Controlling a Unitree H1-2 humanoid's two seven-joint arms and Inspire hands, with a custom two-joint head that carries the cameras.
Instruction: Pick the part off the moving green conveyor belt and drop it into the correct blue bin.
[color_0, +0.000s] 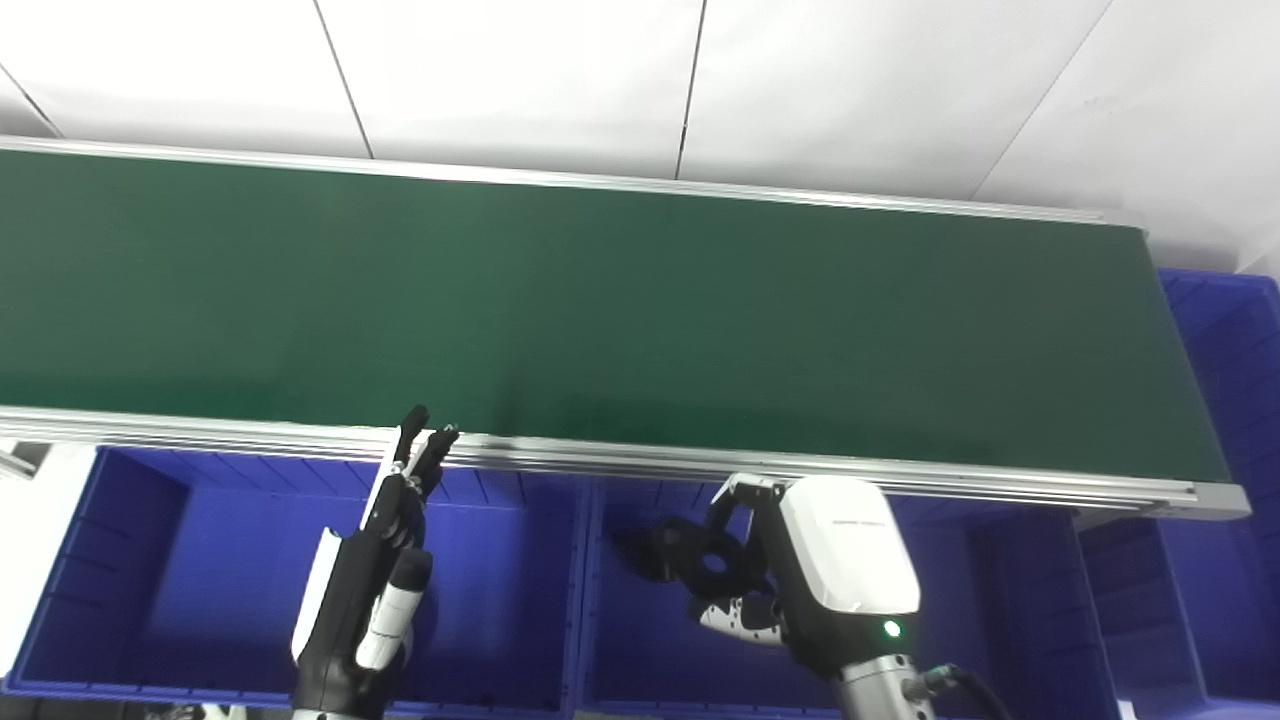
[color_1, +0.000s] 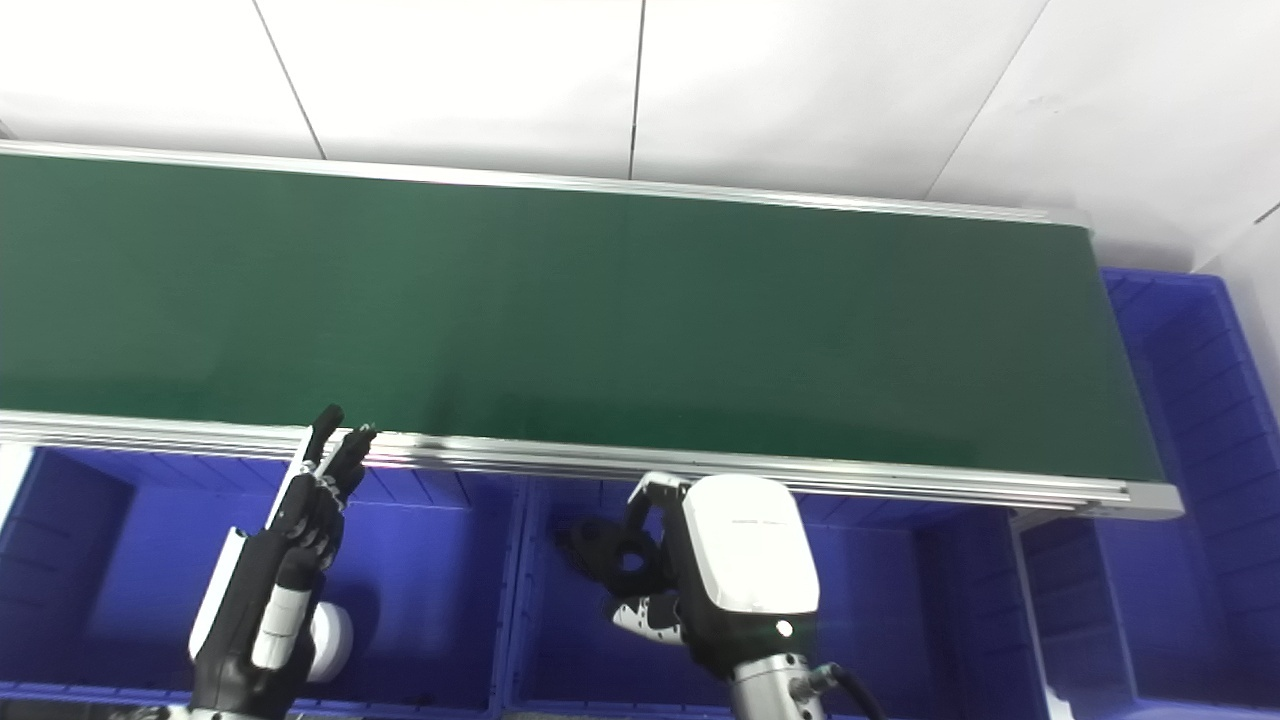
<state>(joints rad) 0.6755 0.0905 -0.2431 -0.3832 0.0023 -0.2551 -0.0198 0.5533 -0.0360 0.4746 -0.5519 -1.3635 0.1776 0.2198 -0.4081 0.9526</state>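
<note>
Belt: The green conveyor belt (color_0: 600, 310) runs from side to side across the top. No part shows on it.

Part: The black part (color_0: 690, 565) is in the right hand. It looks like a dark ring shape with a hole in the middle. It is off the belt and hangs over a bin.

Right hand: The right hand (color_0: 745, 570) is closed around the black part. The part sticks out to the left of the white hand back.

Left hand: The left hand (color_0: 385, 540) holds nothing. Its fingers (color_0: 420, 445) point up toward the near edge of the belt and are a little apart.

Bins: Blue bins sit in a row below the belt. The right hand is over the middle bin (color_0: 640, 660). The left hand is over the left bin (color_0: 180, 560). One more bin (color_0: 1230, 340) is far off at the right end of the belt.

Which way: The part is right above the middle bin, so that bin lies straight down from it. The right hand is the near one.

Next step, I think: Open the right hand and let the part fall, if this is the right bin.

Watch out: I cannot tell which bin is the correct one.
</note>
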